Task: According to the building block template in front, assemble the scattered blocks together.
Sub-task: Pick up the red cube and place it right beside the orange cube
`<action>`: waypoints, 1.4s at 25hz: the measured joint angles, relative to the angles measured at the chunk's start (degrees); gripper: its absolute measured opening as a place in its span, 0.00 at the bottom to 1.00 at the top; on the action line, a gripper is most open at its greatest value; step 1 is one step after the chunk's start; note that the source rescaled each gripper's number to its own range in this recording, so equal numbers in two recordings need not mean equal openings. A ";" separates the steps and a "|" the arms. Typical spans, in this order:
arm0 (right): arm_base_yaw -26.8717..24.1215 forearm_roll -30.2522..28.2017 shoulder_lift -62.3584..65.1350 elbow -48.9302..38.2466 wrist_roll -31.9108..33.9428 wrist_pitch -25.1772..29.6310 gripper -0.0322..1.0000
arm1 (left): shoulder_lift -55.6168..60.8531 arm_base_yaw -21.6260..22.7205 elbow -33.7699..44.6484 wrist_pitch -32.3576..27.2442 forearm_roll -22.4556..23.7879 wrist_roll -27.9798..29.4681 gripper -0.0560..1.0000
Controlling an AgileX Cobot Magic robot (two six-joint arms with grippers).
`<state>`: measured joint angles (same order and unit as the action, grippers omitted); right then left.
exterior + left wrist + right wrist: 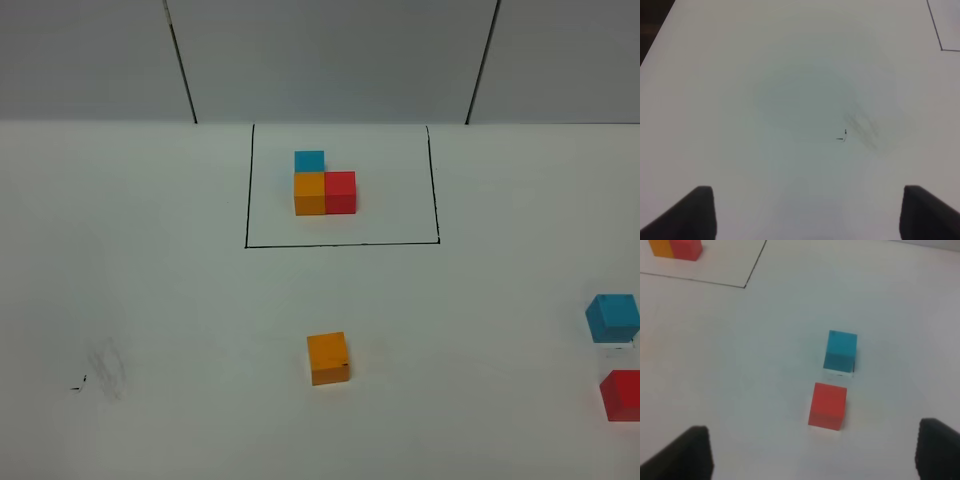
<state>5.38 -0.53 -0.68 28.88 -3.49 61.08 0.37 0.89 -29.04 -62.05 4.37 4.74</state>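
The building block template sits inside a black outlined rectangle at the back: a blue cube behind an orange one, with a red one on the orange's right. Of the scattered blocks, the orange cube lies in the middle front. The blue cube and red cube lie at the right edge. My right gripper is open, hovering short of the red cube and blue cube. My left gripper is open over bare table. Neither arm shows in the exterior high view.
A grey smudge with a small black mark lies on the white table at the front left, also visible as the mark ahead of the left gripper. A grey panelled wall rises behind the table.
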 joint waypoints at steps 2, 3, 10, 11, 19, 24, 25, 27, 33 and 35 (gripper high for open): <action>0.00 0.00 0.00 0.00 0.00 0.00 0.68 | 0.00 0.00 0.00 0.00 0.00 0.00 0.65; 0.00 0.00 0.00 0.00 0.00 0.00 0.68 | 0.00 0.00 0.00 0.00 0.00 0.00 0.65; 0.00 0.00 0.00 0.00 0.00 0.00 0.68 | 0.00 0.00 0.03 0.00 0.00 0.00 0.65; 0.00 0.00 0.00 0.00 0.00 0.00 0.68 | 0.00 0.00 0.03 0.00 0.00 0.00 0.65; 0.00 0.00 0.00 0.00 1.45 0.00 0.68 | 0.00 0.00 0.03 0.00 0.00 0.00 0.64; 0.00 0.53 0.00 0.00 1.95 0.00 0.68 | 0.00 0.00 0.03 0.00 0.00 0.00 0.64; 0.00 0.19 0.00 0.00 2.25 0.00 0.68 | 0.00 0.00 0.03 0.00 0.00 0.00 0.64; 0.00 -0.64 -0.84 0.07 3.49 -0.12 0.68 | 0.00 0.00 0.03 0.00 0.00 0.00 0.64; 0.00 -3.02 -16.58 3.43 8.85 -4.21 0.68 | 0.00 0.00 0.03 0.00 0.00 0.00 0.64; 0.00 -3.14 -24.71 5.34 9.02 -5.10 0.68 | 0.00 0.00 0.03 0.00 0.00 0.00 0.64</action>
<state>5.38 -3.67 -25.39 34.22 5.52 55.97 0.37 0.89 -29.01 -62.05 4.37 4.74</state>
